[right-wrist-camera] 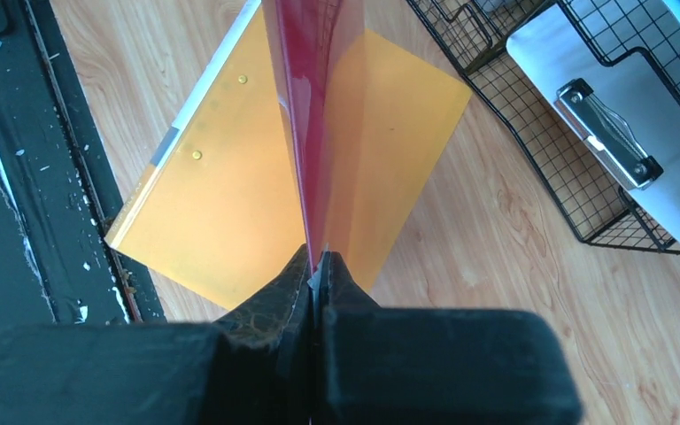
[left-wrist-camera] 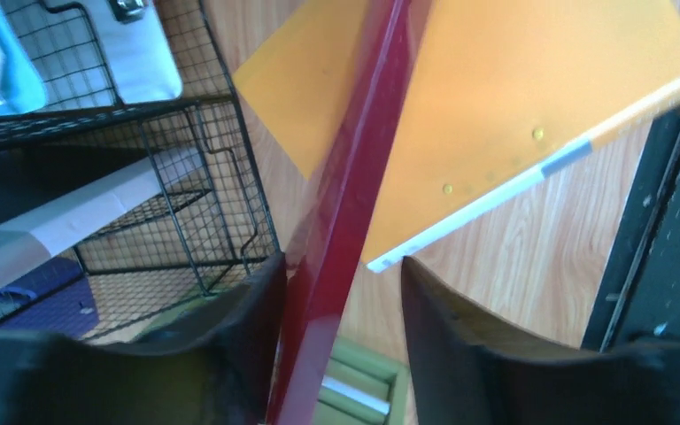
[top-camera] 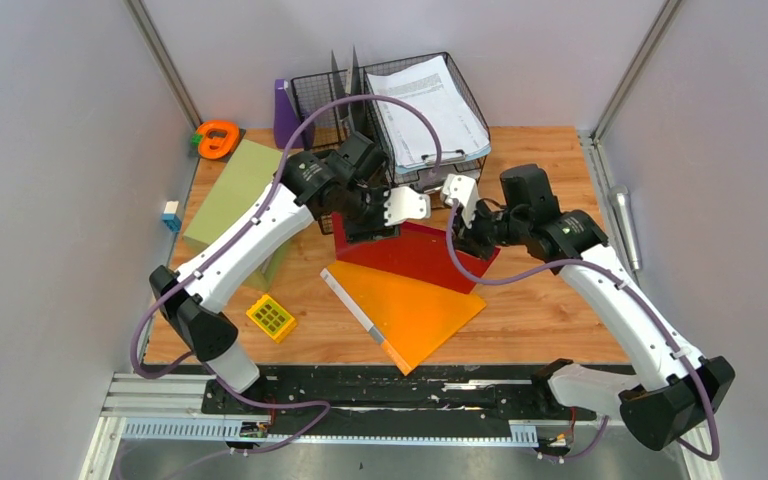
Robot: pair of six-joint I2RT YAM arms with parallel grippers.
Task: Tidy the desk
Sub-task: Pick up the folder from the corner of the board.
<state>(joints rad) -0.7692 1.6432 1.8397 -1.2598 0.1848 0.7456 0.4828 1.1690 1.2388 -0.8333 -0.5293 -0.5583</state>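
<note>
That thin red folder (right-wrist-camera: 305, 88) looks slick and floppy, so right gripper (right-wrist-camera: 317, 261) pinches its edge while left gripper (left-wrist-camera: 341, 274) straddles it unclamped.

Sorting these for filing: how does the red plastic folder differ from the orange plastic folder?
The red plastic folder is tilted up, pinched in the right pincer; the orange plastic folder lies flat on the wooden desk. The orange one has a white spine strip; the red one shows none. Both are thin and glossy.

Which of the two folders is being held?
The red folder: the right end effector pinches its edge, above the orange folder, which lies flat on the desk.
</note>
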